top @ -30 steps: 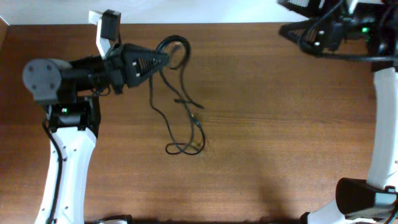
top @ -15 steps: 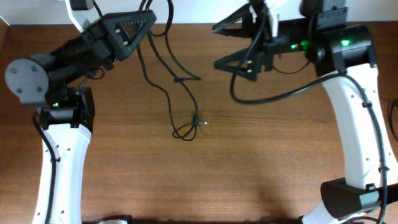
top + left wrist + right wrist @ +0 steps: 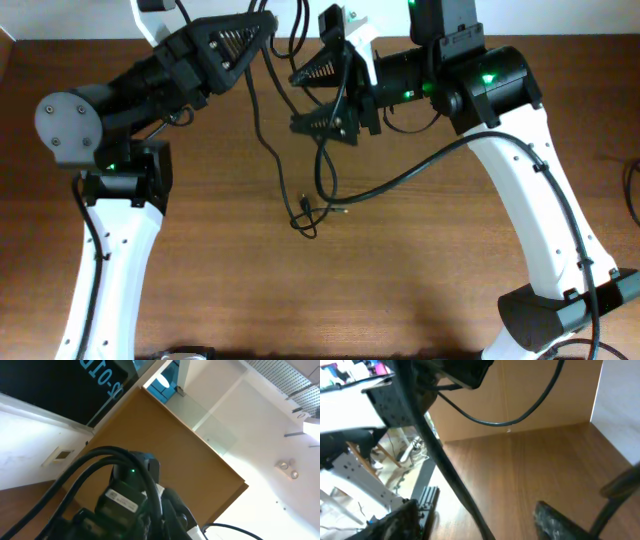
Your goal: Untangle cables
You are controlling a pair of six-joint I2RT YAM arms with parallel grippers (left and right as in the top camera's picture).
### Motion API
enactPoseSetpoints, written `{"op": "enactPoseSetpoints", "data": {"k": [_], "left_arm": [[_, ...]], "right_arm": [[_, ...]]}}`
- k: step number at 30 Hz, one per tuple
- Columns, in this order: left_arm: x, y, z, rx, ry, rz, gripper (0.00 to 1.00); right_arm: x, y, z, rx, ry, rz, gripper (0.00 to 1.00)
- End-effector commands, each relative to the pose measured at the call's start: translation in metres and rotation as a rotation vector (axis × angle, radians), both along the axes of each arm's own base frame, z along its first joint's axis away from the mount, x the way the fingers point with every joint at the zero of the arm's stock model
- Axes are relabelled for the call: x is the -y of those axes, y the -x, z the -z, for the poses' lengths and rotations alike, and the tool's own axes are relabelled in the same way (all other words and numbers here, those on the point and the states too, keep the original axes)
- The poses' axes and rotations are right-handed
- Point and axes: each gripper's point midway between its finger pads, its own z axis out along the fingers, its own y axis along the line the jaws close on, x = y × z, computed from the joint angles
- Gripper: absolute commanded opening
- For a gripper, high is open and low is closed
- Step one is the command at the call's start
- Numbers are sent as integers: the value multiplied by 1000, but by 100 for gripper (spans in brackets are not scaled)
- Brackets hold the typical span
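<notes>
Since a moment ago the left gripper has hoisted the thin black cables off the brown wooden table. It is pressed together on them near the far edge, and the lowest loop seems to hang above mid-table. The right gripper has swung in beside it, fingers spread around a hanging strand, so we judge a pull-apart is close. Both wrist views show little, and we cannot make out the knot.

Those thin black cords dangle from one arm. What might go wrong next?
The cables hang from the shut left gripper, tangled at the bottom; pulling may tighten that knot. The open right gripper might miss the thin strand. The right arm's thick cable loops nearby and could snag.
</notes>
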Motion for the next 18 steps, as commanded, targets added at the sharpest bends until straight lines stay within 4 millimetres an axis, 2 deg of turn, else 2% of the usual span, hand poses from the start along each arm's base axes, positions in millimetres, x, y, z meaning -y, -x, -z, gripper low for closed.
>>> {"op": "enactPoseSetpoints", "data": {"k": [1, 3, 4, 5, 6, 11, 14, 16, 18], "left_arm": [[3, 7, -18, 66, 29, -28, 0], [3, 6, -18, 68, 29, -30, 0], [3, 6, -18, 68, 29, -31, 0], [3, 6, -18, 68, 29, -31, 0], [3, 6, -18, 68, 29, -31, 0], [3, 6, -18, 71, 28, -31, 0], [1, 7, -16, 72, 15, -27, 25], [2, 6, -13, 60, 6, -22, 33], [0, 6, -10, 54, -10, -17, 34]], "right_arm": [[-4, -2, 6, -12, 5, -8, 55], [-4, -2, 6, -12, 5, -8, 55], [-4, -2, 6, -12, 5, -8, 41], [-4, -2, 6, -12, 6, -8, 18], [-4, -2, 6, -12, 6, -8, 4], [-4, -4, 7, -9, 12, 3, 4], [-3, -12, 13, 1, 43, 49, 4], [-2, -17, 16, 9, 63, 78, 4], [8, -30, 19, 15, 80, 128, 4]]}}
